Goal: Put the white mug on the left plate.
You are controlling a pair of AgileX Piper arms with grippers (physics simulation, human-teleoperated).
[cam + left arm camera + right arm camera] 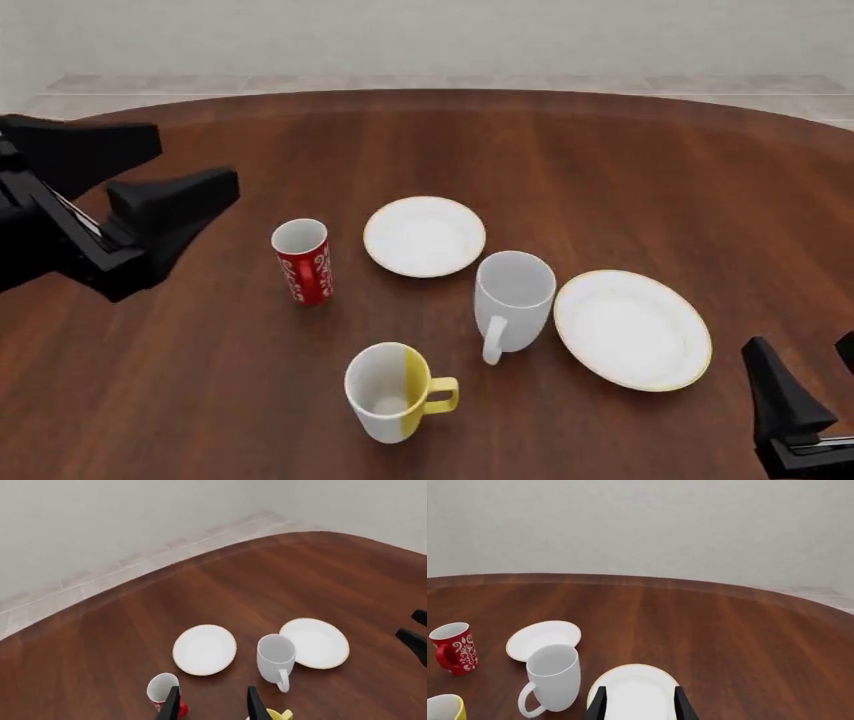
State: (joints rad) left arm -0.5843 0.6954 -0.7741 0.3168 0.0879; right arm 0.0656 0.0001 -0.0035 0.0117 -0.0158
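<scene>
Two grippers are standing clear of every object, so the approach step appears not yet begun.

Left wrist view: the left gripper (212,705) is showing its fingers spread with nothing between them. The white mug (277,660) is standing upright on the table (300,570) between the left plate (205,649) and the wider plate (314,643), its handle turned toward the camera. The red cup (162,691) and a sliver of the yellow mug (277,714) are being cut off at the frame edge behind the fingers.

Front view: the white mug (513,301) is sitting just beside the left plate (424,236), apart from its rim. The left gripper (147,190) is hovering high and well apart from the mug; the right gripper (807,400) is only partly showing at the corner, so its spread is hard to judge here.

Right wrist view: the right gripper (639,705) is holding its fingers apart and empty, hovering over the wider plate (634,690). The white mug (552,679) is near, the left plate (544,639) just beyond it.

Judgement: the next move calls for one arm descending onto the mug's wall or rim, closing, lifting, then carrying it onto the smaller plate. Contact between mug and wider plate is difficult to determine.
</scene>
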